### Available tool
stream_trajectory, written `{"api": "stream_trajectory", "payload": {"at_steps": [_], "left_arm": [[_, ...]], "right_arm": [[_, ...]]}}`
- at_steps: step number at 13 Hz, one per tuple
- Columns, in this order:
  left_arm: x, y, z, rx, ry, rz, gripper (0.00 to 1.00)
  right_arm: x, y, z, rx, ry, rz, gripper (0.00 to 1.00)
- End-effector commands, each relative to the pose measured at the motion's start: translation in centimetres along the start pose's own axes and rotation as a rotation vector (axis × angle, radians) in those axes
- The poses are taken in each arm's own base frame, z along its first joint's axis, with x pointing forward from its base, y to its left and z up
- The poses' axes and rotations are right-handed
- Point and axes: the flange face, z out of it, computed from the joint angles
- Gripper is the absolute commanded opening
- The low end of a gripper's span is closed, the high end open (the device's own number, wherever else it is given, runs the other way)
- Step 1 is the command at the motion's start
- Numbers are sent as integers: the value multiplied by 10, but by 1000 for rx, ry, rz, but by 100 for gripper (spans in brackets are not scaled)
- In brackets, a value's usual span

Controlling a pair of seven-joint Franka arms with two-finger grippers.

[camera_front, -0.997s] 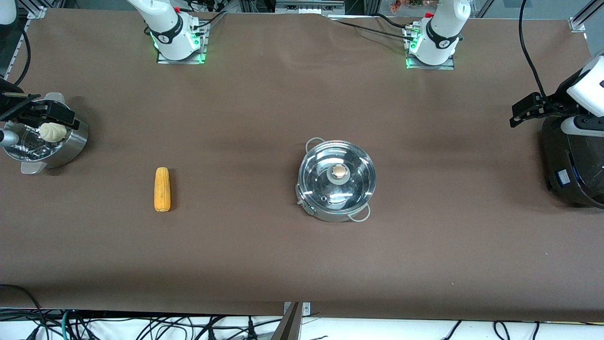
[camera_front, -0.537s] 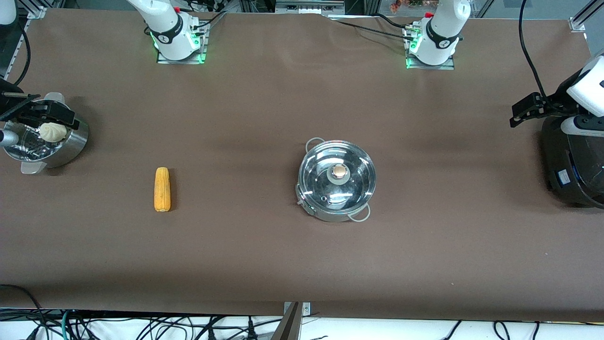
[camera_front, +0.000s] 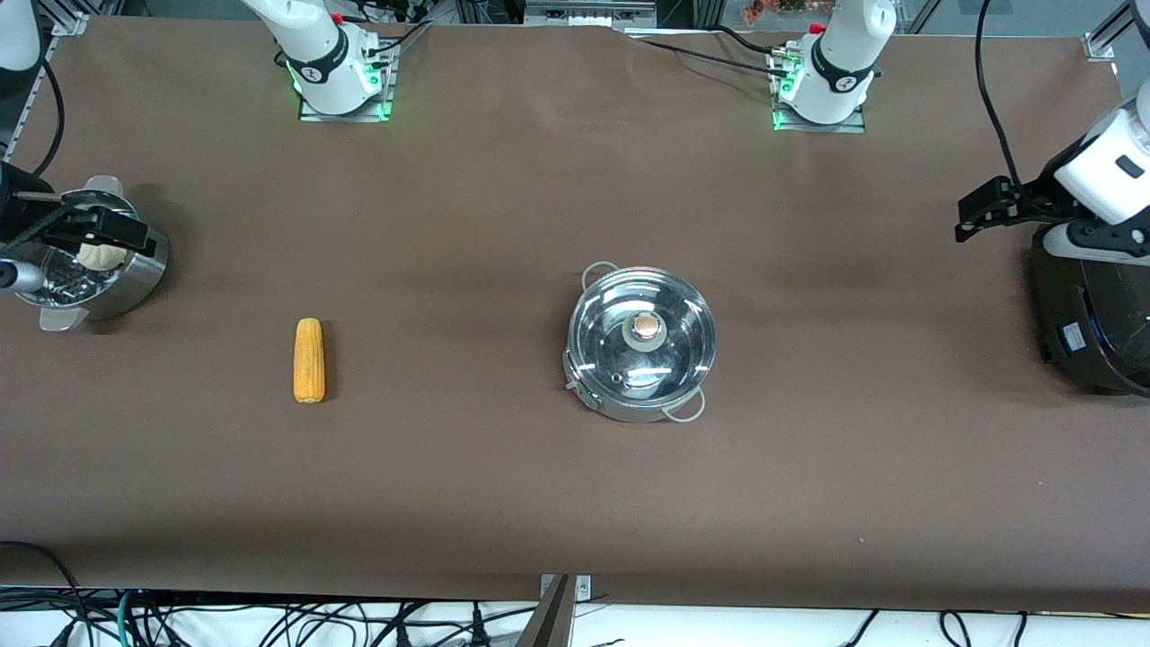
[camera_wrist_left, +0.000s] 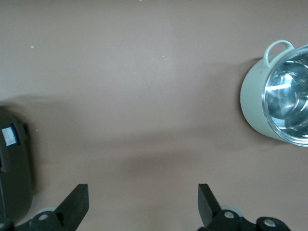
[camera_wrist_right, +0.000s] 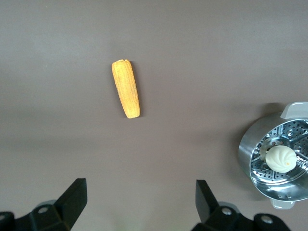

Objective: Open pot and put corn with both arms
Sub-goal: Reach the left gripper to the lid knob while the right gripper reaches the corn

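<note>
The shiny steel pot (camera_front: 641,395) stands mid-table with its glass lid (camera_front: 669,310) on and the copper knob (camera_front: 643,325) in the middle. Part of the pot shows in the left wrist view (camera_wrist_left: 255,103). The corn (camera_front: 308,360) lies on the table toward the right arm's end; it also shows in the right wrist view (camera_wrist_right: 126,95). My right gripper (camera_front: 97,230) is open and empty in the air over the steamer pot (camera_front: 151,268); its own view shows open jaws (camera_wrist_right: 140,199). My left gripper (camera_front: 985,208) is open and empty (camera_wrist_left: 143,202) beside the rice cooker.
The steel steamer pot (camera_wrist_right: 250,163) with a white bun (camera_wrist_right: 280,158) stands at the right arm's end of the table. The black rice cooker (camera_front: 1083,323) stands at the left arm's end and shows in the left wrist view (camera_wrist_left: 14,168). Brown cloth covers the table.
My left gripper has shifted slightly away from the rice cooker toward the table's middle. My right gripper has shifted slightly over the steamer pot. Pot and corn have not moved.
</note>
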Motion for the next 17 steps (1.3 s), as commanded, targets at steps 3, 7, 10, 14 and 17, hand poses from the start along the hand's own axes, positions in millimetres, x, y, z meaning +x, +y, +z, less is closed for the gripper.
{"api": "stream_trajectory", "payload": {"at_steps": [3,7,10,14,17], "left_arm": [[8,74,3,0,-16,150,100],[30,132,32,-103,-56,224,100],[49,216,47,-96,-65,237,100],[64,289,90,-88,-67,151,100],[87,305,128,-107,-2,132,100]], "right_arm": [[26,3,27,5,-2,0,100],[47,-2,62,10,-16,-16,100],[68,-25,92,12,13,-51,100],[92,-35,157,47,35,-44,100],[90,-44,203,50,82,-42,100]]}}
